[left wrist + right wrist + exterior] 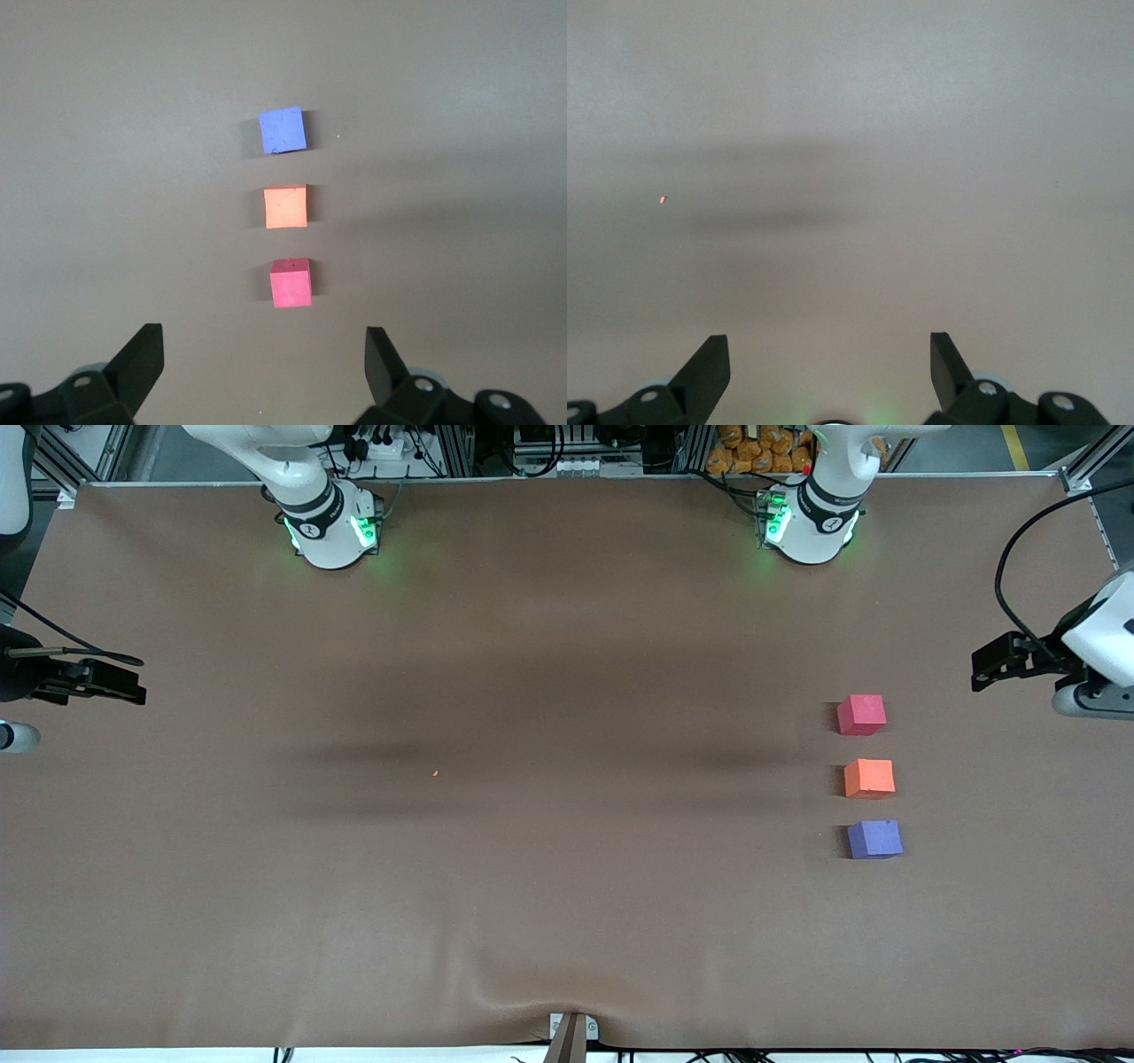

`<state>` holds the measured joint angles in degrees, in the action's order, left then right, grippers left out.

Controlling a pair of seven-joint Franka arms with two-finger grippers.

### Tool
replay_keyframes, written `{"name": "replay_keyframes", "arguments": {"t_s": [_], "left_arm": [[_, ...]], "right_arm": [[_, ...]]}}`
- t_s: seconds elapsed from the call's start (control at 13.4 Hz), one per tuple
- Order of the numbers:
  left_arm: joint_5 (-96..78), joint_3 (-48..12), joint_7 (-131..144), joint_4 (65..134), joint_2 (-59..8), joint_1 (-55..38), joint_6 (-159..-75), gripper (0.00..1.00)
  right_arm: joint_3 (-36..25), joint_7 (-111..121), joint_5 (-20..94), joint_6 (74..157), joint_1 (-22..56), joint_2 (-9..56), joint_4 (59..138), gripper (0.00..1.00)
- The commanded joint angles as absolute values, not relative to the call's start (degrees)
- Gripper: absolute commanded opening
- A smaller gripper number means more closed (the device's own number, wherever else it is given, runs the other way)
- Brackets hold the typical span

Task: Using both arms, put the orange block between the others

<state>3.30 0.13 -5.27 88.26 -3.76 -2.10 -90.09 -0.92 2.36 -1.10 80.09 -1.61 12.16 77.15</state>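
The orange block (868,778) (286,206) rests on the table at the left arm's end, in a straight row between the others. The pinkish-red cube (861,714) (291,282) lies farther from the front camera, and the purple cube (874,838) (283,130) lies nearer to it. Small gaps separate the three. My left gripper (979,669) (264,350) hovers open and empty near that end's table edge, apart from the pinkish-red cube. My right gripper (137,684) (830,350) hangs open and empty over the right arm's end of the table.
A brown cloth (549,850) covers the table, with a wrinkle at its front edge. A tiny orange speck (435,773) (663,200) lies mid-table, toward the right arm's end. Both arm bases (332,527) stand along the table's edge farthest from the front camera.
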Motion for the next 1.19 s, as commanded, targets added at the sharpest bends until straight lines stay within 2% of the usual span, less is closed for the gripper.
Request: {"name": "replay_keyframes", "arguments": {"t_s": [0.0, 0.22, 1.12], "left_arm": [[2.3, 0.0, -6.4, 85.6, -3.3, -1.3, -87.6, 1.00], [-0.6, 0.0, -5.5, 83.4, -3.3, -1.3, -87.5, 1.00], [-0.8, -0.5, -5.4, 83.4, -1.9, -1.8, -86.0, 1.00]], "right_arm": [[-0.6, 2.5, -2.0, 79.9, -1.8, 12.0, 77.1, 1.00], [-0.6, 2.5, -2.0, 79.9, -1.7, 12.0, 77.1, 1.00], [-0.6, 2.5, -1.9, 79.9, -1.6, 12.0, 77.1, 1.00]]}}
